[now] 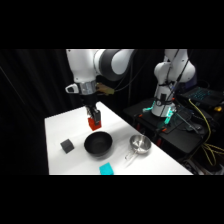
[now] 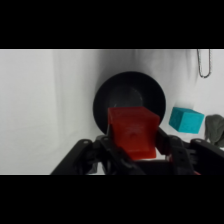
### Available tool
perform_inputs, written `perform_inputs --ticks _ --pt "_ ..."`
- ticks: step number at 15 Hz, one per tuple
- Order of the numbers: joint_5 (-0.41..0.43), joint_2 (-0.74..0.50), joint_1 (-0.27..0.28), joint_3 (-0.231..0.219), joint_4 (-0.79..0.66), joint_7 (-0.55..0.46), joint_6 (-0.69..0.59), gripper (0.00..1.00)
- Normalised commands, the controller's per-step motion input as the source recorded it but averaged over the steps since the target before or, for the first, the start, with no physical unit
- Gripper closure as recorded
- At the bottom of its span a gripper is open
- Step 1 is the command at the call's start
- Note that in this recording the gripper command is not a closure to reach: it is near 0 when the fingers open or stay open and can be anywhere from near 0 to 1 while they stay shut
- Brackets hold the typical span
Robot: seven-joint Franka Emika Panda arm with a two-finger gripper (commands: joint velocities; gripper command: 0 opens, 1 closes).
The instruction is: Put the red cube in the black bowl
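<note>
1. Side view: the white arm reaches over the white table (image 1: 60,125) from its base (image 1: 167,85) at the upper right, and the gripper (image 1: 93,123) hangs above the table surface, just behind the black bowl (image 1: 98,143).
2. The gripper is closed on the red cube (image 1: 93,123); the cube sits between the two fingers, lifted clear of the table.
3. Wrist view: the red cube (image 2: 132,131) fills the space between the fingers of the gripper (image 2: 134,150), with the black linkage spreading to either side below it.
4. Wrist view: the black bowl (image 2: 129,97) lies beyond the cube, partly covered by it, and looks empty where its inside shows.
5. Side view: a dark grey cube (image 1: 67,146) rests on the table to the left of the bowl, apart from it.
6. Side view: a steel saucepan (image 1: 140,144) stands to the right of the black bowl, near the table's right edge.
7. Side view: a cyan cube (image 1: 105,169) lies at the near edge of the table, in front of the black bowl; in the wrist view the cyan cube (image 2: 186,120) appears to the right of the bowl.
8. Wrist view: a thin metal piece (image 2: 202,65) shows at the top right corner; what it is cannot be told.
</note>
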Motion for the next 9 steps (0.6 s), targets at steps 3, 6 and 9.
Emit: perform_inputs --ticks 3,6,9 --pt "0.184 0.34 -0.042 0.055 0.31 -0.17 0.04 1.0" --pt "0.233 0.3 -0.103 0.089 0.22 -0.23 0.05 1.0" --pt "0.174 0.21 -0.11 0.089 0.16 -0.19 0.06 0.0"
